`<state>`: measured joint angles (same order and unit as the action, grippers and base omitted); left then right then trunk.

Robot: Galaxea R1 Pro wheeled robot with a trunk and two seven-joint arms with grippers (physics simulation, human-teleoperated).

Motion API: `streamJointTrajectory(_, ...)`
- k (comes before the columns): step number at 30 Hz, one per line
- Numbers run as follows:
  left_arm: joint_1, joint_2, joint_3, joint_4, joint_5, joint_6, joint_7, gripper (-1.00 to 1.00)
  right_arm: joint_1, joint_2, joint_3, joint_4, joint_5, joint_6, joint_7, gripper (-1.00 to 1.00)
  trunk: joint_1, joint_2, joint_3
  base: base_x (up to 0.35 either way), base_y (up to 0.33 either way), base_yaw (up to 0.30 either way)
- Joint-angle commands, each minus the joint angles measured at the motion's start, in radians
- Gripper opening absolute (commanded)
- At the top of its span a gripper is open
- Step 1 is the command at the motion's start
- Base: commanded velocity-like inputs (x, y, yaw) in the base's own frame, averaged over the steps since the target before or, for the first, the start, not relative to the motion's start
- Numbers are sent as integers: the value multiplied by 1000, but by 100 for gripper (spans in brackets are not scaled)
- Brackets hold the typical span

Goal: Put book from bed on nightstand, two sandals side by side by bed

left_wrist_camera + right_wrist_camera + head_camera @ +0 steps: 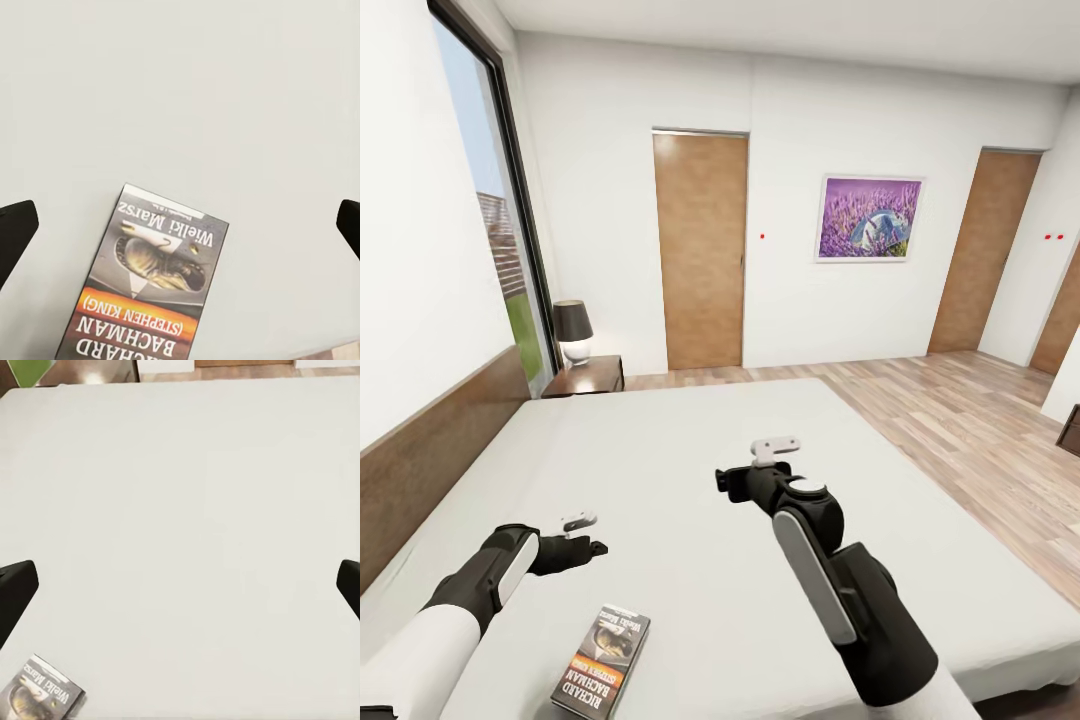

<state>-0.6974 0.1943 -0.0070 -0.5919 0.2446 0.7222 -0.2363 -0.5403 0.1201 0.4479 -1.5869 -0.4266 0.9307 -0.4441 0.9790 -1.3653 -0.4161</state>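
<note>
I see the bed (690, 470) under both my arms, right gripper (752, 478) stretched over mid-mattress, left gripper (582, 545) bent low, both spread apart; the book (602, 662) lies flat near the bed's near edge

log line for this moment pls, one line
stage: pre-grasp | book flat on bed | left gripper open above it | right gripper open, empty | nightstand far corner
</note>
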Motion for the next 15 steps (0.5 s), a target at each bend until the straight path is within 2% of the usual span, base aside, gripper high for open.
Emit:
streamJointTrajectory(1, -1, 0, -1, -1, 2, 5, -1, 100, -2, 4, -3, -1, -10, 11, -10, 100, 0, -1, -1, 0, 0, 0)
streamJointTrajectory(15, 0, 0, -1, -3, 2, 5, -1, 100, 1, 10, -14, 0, -11, 45, -11, 100, 0, -1, -1, 0, 0, 0)
